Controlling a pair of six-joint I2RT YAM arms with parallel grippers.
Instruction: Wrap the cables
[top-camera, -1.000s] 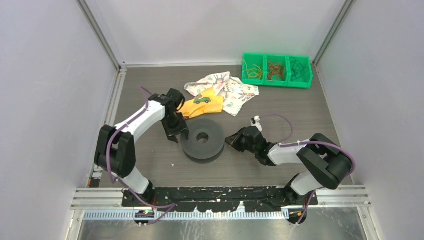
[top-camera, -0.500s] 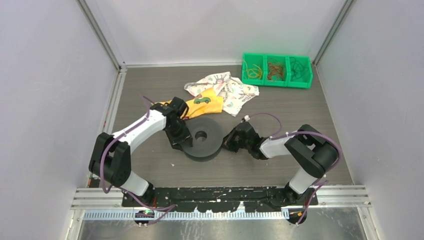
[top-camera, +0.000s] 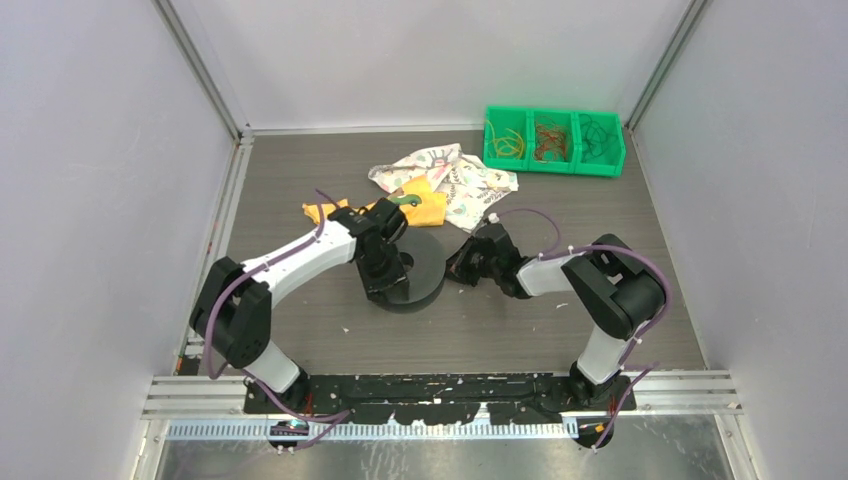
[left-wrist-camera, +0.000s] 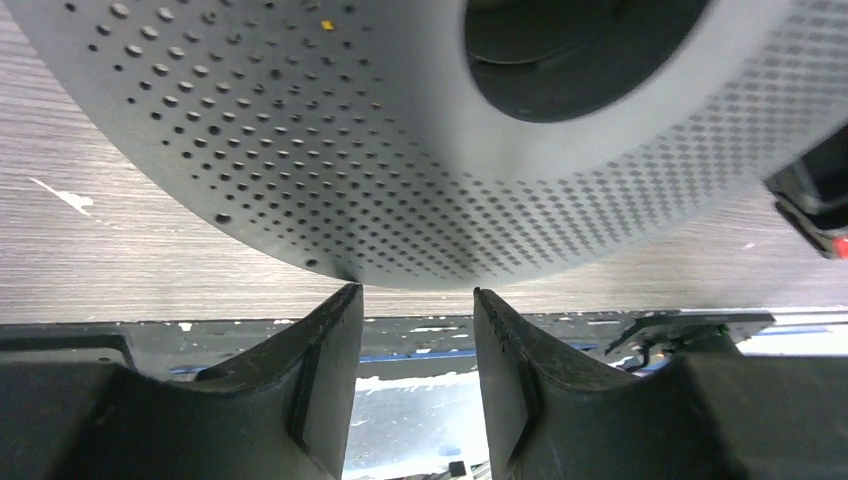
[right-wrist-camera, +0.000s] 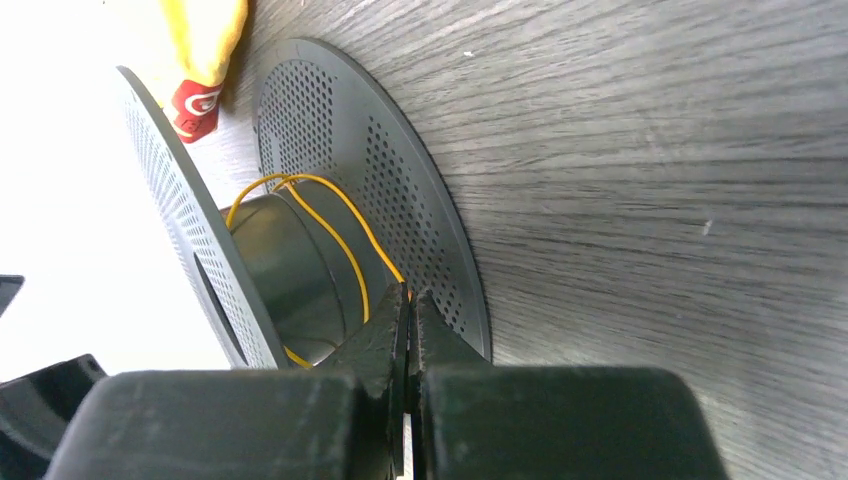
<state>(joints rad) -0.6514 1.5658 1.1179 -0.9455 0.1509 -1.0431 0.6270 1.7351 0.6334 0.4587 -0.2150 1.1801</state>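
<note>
The black spool (top-camera: 424, 264) lies flat on the table, its flanges perforated. A thin yellow-orange cable (right-wrist-camera: 345, 245) loops loosely round the spool's core (right-wrist-camera: 290, 275) between the two flanges. My right gripper (right-wrist-camera: 409, 294) is shut on the cable's end at the lower flange's edge; in the top view it (top-camera: 461, 268) touches the spool's right side. My left gripper (left-wrist-camera: 412, 296) is open and empty, its fingertips (left-wrist-camera: 345, 296) right at the rim of the top flange (left-wrist-camera: 330, 150). In the top view it (top-camera: 389, 285) hangs over the spool's left half.
A yellow cloth (top-camera: 422, 207) and a white patterned cloth (top-camera: 455, 178) lie just behind the spool. A green three-compartment bin (top-camera: 553, 167) holding more wire coils stands at the back right. Aluminium rails border the table.
My left gripper has moved right, from beside the spool's left rim to over the spool. My right gripper has moved in and back along the spool's right side. The spool has shifted slightly back-right.
</note>
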